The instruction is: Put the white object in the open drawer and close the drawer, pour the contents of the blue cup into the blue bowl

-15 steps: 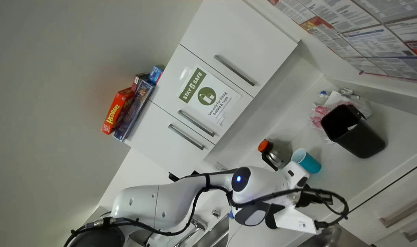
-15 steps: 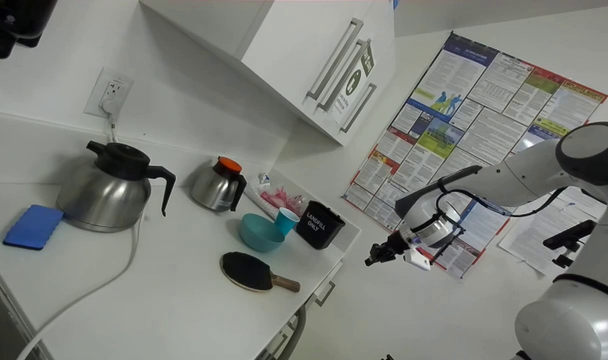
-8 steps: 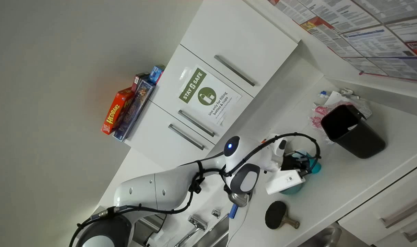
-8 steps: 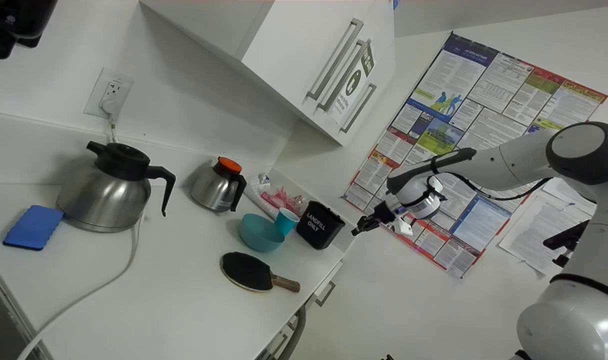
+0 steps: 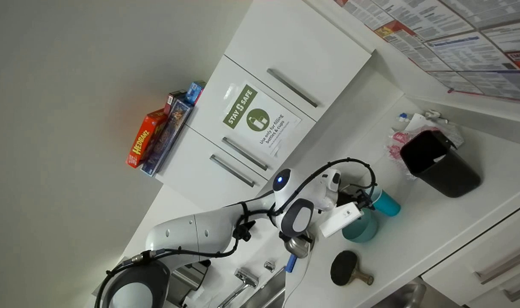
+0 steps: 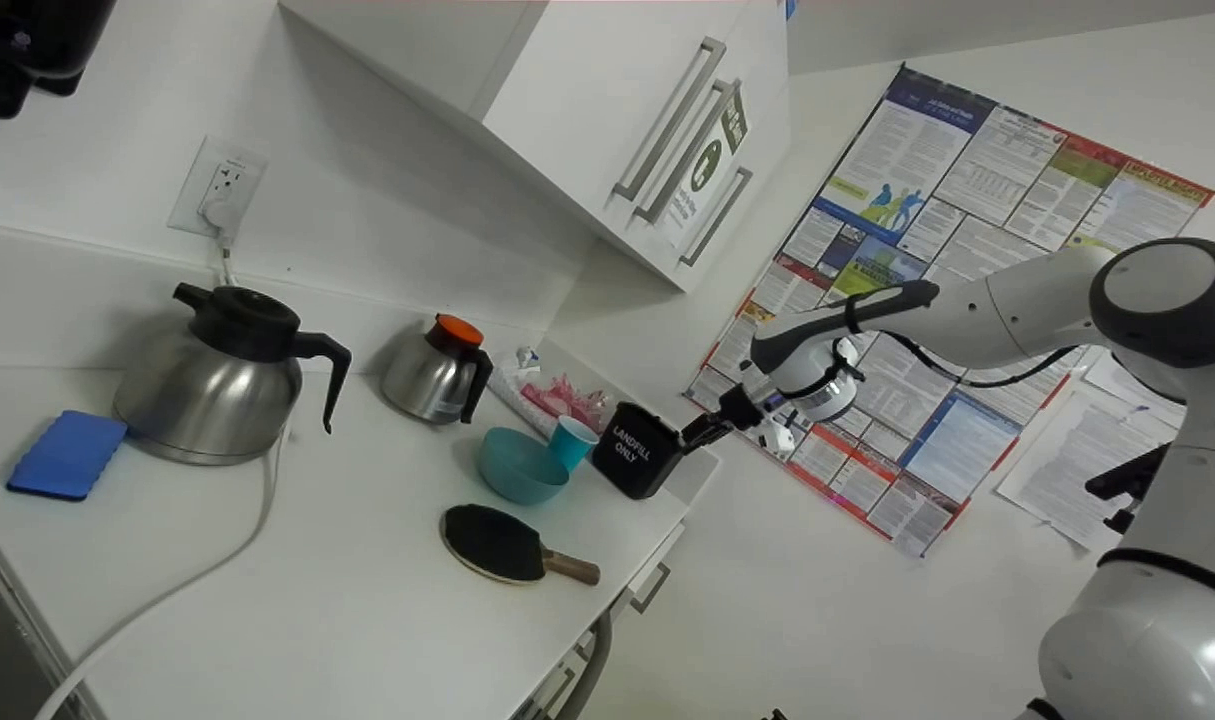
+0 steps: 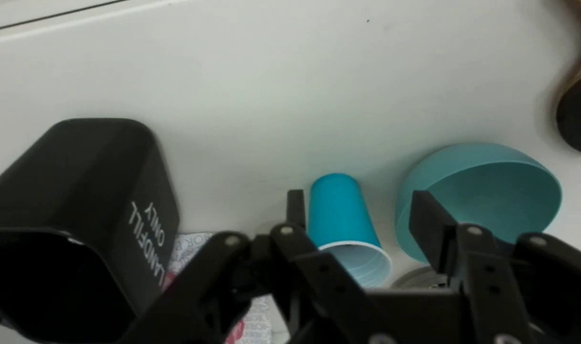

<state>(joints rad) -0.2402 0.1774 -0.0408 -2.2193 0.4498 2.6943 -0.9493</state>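
The blue cup (image 7: 339, 208) stands upright on the counter, beside the blue bowl (image 7: 414, 184); both show in an exterior view too, the cup (image 6: 574, 438) right behind the bowl (image 6: 515, 475). From above, my gripper (image 7: 359, 203) hangs over the cup with its jaws spread. The cup appears in the gap between the fingers, closer to the left one, and nothing is gripped. What the cup contains cannot be made out. Below the counter edge are pale drawer fronts (image 5: 465, 261); none looks pulled out. The white object is out of view.
A black bin (image 7: 142, 191) marked LANDFILL stands near the cup. A paddle (image 6: 497, 545) lies in front of the bowl. Behind are a small steel jug (image 6: 427, 375) with an orange lid and a larger steel jug (image 6: 212, 385). Cabinets (image 5: 294, 51) overhang the counter's back.
In both exterior views my gripper has swung up and left, ending over the cup. Its jaws have opened. The bowl and paddle, covered by the arm earlier in an exterior view, now show.
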